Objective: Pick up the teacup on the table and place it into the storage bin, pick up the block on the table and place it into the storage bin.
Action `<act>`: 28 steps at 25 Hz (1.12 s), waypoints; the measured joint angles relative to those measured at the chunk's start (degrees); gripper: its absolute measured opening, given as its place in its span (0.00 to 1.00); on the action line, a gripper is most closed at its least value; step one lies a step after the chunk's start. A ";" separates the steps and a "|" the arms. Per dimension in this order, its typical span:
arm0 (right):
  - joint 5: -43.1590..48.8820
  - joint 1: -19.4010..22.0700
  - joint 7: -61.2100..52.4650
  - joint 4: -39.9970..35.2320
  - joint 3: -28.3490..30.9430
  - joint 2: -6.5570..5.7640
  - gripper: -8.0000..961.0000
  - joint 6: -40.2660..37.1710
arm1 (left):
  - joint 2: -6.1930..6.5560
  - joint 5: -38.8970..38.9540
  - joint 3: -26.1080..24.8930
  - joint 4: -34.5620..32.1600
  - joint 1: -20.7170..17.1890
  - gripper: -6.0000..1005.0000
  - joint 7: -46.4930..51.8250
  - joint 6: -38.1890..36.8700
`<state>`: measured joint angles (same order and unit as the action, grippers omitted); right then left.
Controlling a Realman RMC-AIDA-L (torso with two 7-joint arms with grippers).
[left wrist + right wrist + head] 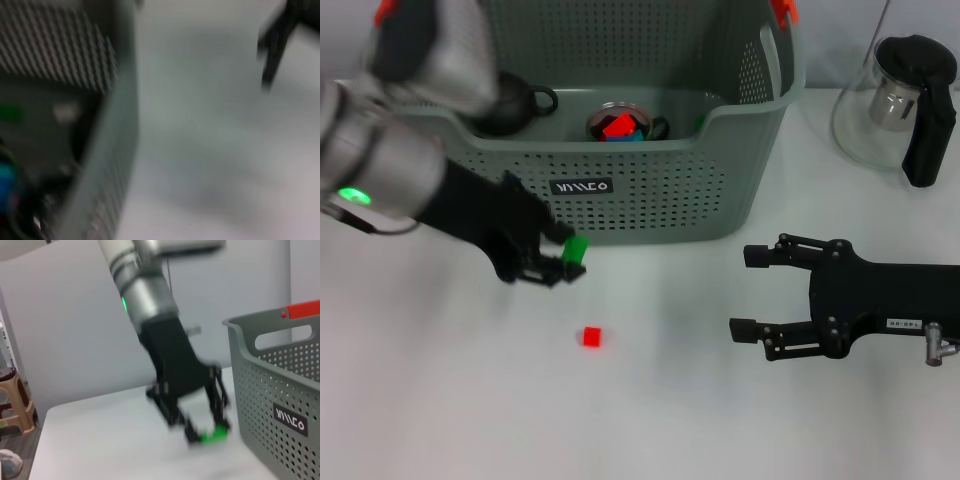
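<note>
Left claw (563,262) clamped on green block (576,247), tilted, beside storage bin (650,195); right claw (752,292) apart.

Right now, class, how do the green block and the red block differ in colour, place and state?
The green block is green and held in the left pincer just in front of the storage bin; the red block is red and lies free on the table, untouched, farther out from the bin. Both are small blocks still outside the bin.
</note>
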<state>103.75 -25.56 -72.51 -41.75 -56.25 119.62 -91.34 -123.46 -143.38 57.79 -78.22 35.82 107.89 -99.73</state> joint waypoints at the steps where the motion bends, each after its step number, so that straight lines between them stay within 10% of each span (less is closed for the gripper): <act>1: -0.01 0.00 0.00 0.00 0.00 0.00 0.98 0.00 | 0.69 2.57 -4.32 -0.19 0.57 0.44 -0.92 -2.63; 9: -0.23 0.17 0.00 0.00 0.00 0.00 0.98 -0.56 | 6.83 26.39 -22.28 4.13 2.57 0.44 -0.99 -8.83; 18: -0.23 0.25 0.00 0.00 0.36 0.00 0.98 -1.15 | 5.90 16.06 -9.17 12.71 8.13 0.48 10.52 23.51; 28: -0.21 -0.04 0.00 0.09 1.45 0.09 0.98 -1.57 | 4.26 5.14 -3.18 15.32 10.29 0.60 15.78 33.71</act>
<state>103.54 -25.60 -72.51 -41.67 -54.79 119.71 -92.90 -119.19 -138.25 54.61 -62.89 46.10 123.67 -66.02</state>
